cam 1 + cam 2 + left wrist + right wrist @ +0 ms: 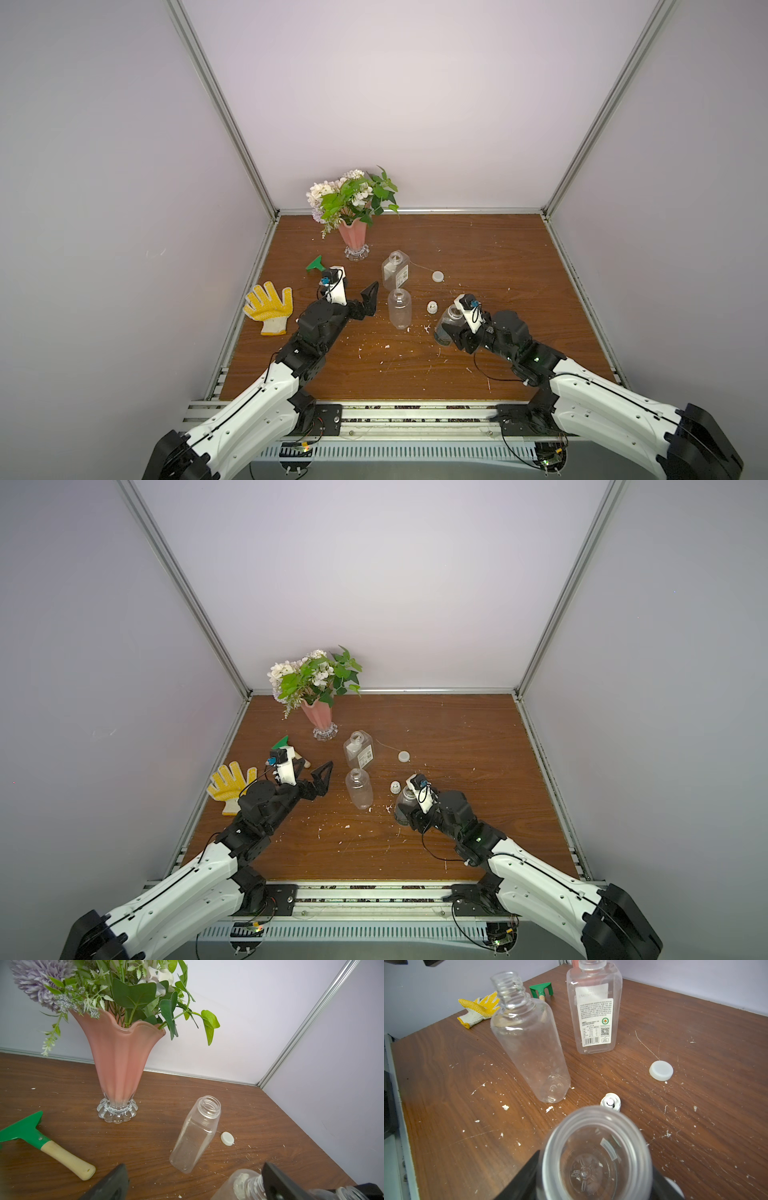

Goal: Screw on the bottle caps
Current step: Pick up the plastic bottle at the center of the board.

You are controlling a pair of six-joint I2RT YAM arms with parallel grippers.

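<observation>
Three uncapped clear bottles stand on the wooden table. My right gripper (446,332) (596,1180) is shut on the slim cylindrical bottle (445,322) (596,1153), a finger on each side. The rounded bottle (400,311) (529,1047) and the square labelled bottle (395,272) (593,1012) stand left of it. A flat white cap (437,276) (661,1070) lies right of the square bottle. A ribbed nozzle cap (432,307) (610,1102) sits between the rounded and slim bottles. My left gripper (368,303) (193,1186) is open and empty, just left of the rounded bottle (243,1186).
A pink vase of flowers (353,237) stands at the back left. A green rake with a wooden handle (316,264) and a yellow glove (269,307) lie by the left wall. White crumbs dot the table (478,374). Walls close three sides.
</observation>
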